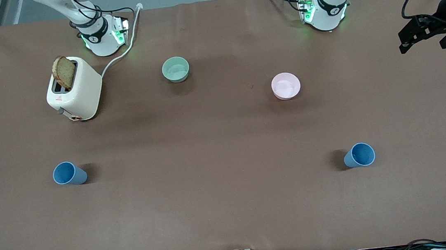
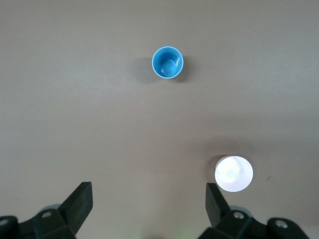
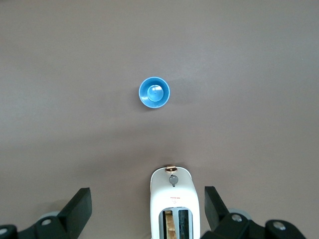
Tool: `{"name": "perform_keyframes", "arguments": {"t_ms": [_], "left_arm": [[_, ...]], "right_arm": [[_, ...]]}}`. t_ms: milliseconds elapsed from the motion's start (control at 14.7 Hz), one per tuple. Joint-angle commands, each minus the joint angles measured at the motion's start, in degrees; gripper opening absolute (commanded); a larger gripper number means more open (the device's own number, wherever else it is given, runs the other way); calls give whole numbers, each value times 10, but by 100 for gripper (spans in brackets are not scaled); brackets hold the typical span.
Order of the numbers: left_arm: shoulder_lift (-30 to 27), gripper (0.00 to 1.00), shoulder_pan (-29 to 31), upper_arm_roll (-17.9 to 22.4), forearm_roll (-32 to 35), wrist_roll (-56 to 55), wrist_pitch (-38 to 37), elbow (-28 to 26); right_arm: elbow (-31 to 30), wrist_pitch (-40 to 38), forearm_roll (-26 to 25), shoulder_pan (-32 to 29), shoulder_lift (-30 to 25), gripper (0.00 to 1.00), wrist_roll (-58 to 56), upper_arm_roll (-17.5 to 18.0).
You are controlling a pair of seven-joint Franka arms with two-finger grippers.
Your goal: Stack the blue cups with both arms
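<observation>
Nearest the camera stand the two blue cups, both upright and mouth up on the brown surface (image 1: 231, 207): one cup (image 1: 359, 155) toward the left arm's end, the other cup (image 1: 69, 173) toward the right arm's end, well apart from each other with bare surface between. I judge them light, stiff and thin-walled, probably plastic; matte skin should give fair grip, but the taper means a pinch low on the body could squeeze it upward out of the fingers. I would take each across the rim, one finger inside and one outside, or across the upper wall. A light cup may tip or skid if nudged off-centre. Left claw (image 2: 149, 206) hangs high, fingers spread wide, holding nothing, over the stretch near the pink bowl (image 1: 285, 85). Right claw (image 3: 148, 209) is likewise spread and empty, high over the toaster (image 1: 74, 89). Room is generous: the toaster, the green bowl (image 1: 175, 69) and the pink bowl all lie farther from the camera than the cups, and both cups sit well in from the surface edges.
</observation>
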Motion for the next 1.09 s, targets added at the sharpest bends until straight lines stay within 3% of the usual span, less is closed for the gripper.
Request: {"name": "perform_keyframes", "arguments": {"t_ms": [0,272,611,883,1019], "left_arm": [[6,100,2,-1,-1,8,-2,13],[7,100,3,-1,7,8,-1,14],[65,100,4,8,9,9,13,38],[141,100,22,9,21,8,95,33],[190,100,26,8,49,5,146,27]], "right_arm": [[4,-5,-5,-2,1,100,6,4],[4,-6,-5,0,1,100,9,4],[1,-16,0,1,8,100,3,5],[0,23,3,1,74,100,1,6],[-21,86,3,1,112,100,-6,6]]}}
